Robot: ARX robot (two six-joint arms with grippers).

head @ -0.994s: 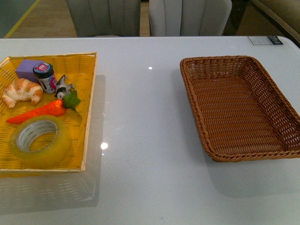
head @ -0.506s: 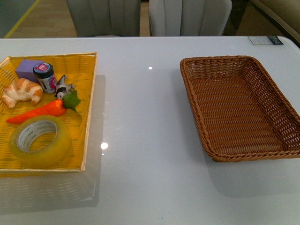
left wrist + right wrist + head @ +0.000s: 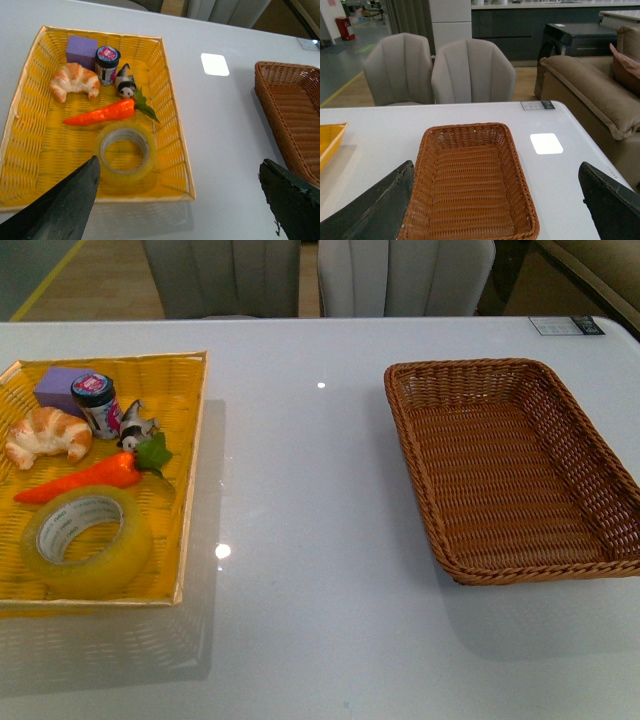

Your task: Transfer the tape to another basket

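Tape (image 3: 87, 540): wide translucent yellowish roll with a printed white core, lying flat near the 5 o'clock corner of the yellow tray (image 3: 172, 410).
Basket (image 3: 500, 480): dark brown wicker, at 3 o'clock from the tray and well apart from it, nothing inside.
Left gripper (image 3: 179, 167): two dark fingers spread wide, hanging above the tray's near edge, nothing between them; the tape is below, apart from both.
Right gripper (image 3: 496, 169): fingers likewise spread wide over the basket's near end, holding nothing.
Carrot (image 3: 85, 480): orange with green leaves, just beside the tape at its 12 o'clock.
Croissant (image 3: 47, 435): at 11 o'clock from the carrot.
Jar (image 3: 95, 403): upright, blue lid, between the purple block (image 3: 57, 388) and a small black-and-white figurine (image 3: 138, 426).
Table (image 3: 300, 490): white and glossy, bearing tray and basket.
Chairs (image 3: 405, 278): two grey, at the table's 12 o'clock edge.
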